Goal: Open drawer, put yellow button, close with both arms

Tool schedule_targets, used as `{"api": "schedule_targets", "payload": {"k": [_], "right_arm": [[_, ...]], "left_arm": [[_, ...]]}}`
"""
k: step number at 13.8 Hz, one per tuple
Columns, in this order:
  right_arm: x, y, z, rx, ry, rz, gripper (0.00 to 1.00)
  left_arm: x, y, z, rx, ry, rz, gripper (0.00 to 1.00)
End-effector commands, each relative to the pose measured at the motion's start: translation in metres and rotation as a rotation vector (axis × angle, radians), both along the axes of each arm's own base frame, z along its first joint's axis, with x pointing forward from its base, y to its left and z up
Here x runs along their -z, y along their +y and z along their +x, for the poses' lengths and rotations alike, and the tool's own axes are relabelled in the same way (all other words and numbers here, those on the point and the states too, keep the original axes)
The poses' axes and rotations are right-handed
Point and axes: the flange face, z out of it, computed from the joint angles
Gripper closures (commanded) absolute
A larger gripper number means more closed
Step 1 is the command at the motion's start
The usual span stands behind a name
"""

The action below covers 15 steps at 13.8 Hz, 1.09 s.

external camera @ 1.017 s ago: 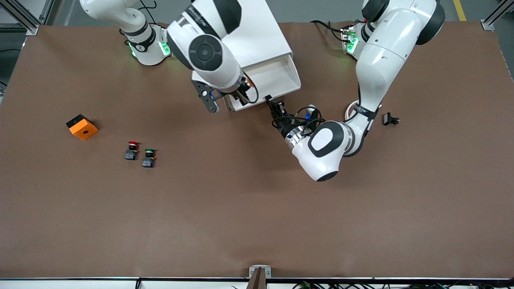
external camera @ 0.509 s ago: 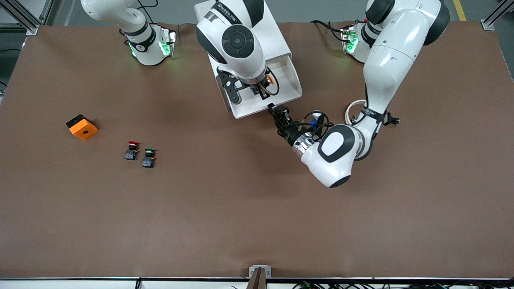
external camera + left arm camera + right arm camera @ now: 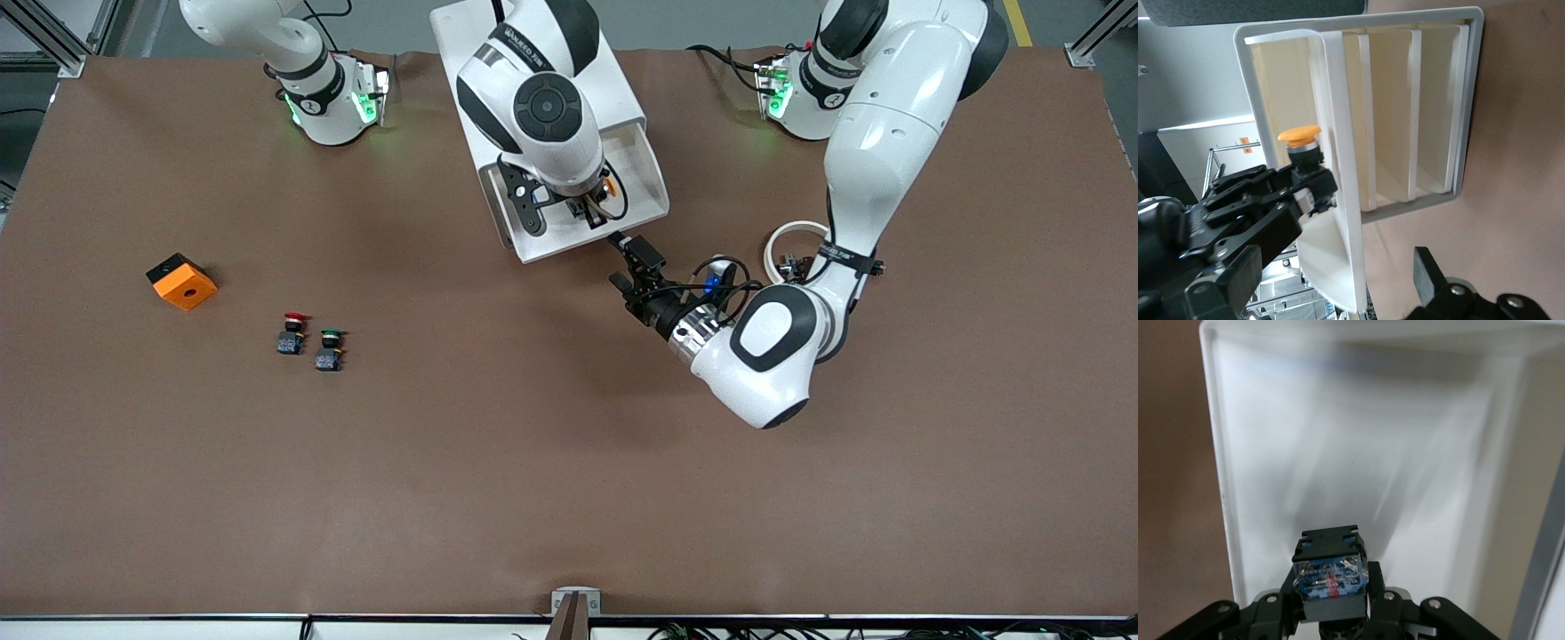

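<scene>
An orange block (image 3: 181,281) lay near the red-capped button (image 3: 292,332), which stood just beside the green-capped button (image 3: 329,348)

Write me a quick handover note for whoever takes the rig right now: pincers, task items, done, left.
Right pincer: shut on the yellow button, held over the open drawer, not yet released.
Left pincer: open, holding nothing, well above the table just in front of the drawer's front edge.
Drawer: the top one of the white cabinet, pulled out; its tray looks empty in the right wrist view.
Done: drawer opened, yellow button picked up and carried over the tray.
Left: lower and release the button in the drawer, lift the right arm out, then push the drawer shut with both arms.
</scene>
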Motion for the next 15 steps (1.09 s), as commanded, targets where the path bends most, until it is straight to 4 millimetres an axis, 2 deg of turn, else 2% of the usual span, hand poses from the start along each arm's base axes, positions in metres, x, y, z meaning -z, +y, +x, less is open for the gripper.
{"api": "schedule_targets", "payload": {"k": [1,3,4,6,7,9,10,11,13,15], "right_arm": [[-0.003,0.005,0.000,0.006,0.003,0.006,0.49],[-0.005,0.007,-0.001,0.006,0.002,0.009,0.02],[-0.007,0.007,-0.001,0.009,0.003,0.012,0.00],[-0.011,0.006,-0.002,0.000,-0.001,0.014,0.00],[-0.021,0.006,0.003,0.006,-0.012,0.029,0.00],[-0.044,0.002,0.010,0.007,-0.018,0.038,0.00],[-0.058,-0.001,0.013,0.003,-0.014,0.039,0.00],[-0.069,-0.009,0.022,0.012,-0.005,0.037,0.00],[-0.104,-0.035,0.038,0.032,0.002,0.046,0.00],[-0.140,-0.061,0.044,0.013,-0.021,0.072,0.00]], "left_arm": [[-0.016,0.037,0.024,-0.052,-0.052,-0.045,0.00],[-0.017,0.068,0.040,-0.083,-0.096,-0.083,0.00],[-0.016,0.093,0.050,-0.085,-0.176,-0.145,0.00],[-0.010,0.122,0.060,-0.057,-0.320,-0.232,0.00],[-0.014,0.128,0.061,-0.018,-0.377,-0.221,0.00],[-0.024,0.133,0.060,0.175,-0.550,-0.174,0.00],[-0.027,0.139,0.063,0.213,-0.605,-0.179,0.00],[-0.026,0.144,0.067,0.247,-0.667,-0.185,0.00],[-0.036,0.148,0.071,0.381,-0.815,-0.221,0.00],[-0.035,0.141,0.069,0.527,-0.913,-0.304,0.00]]}}
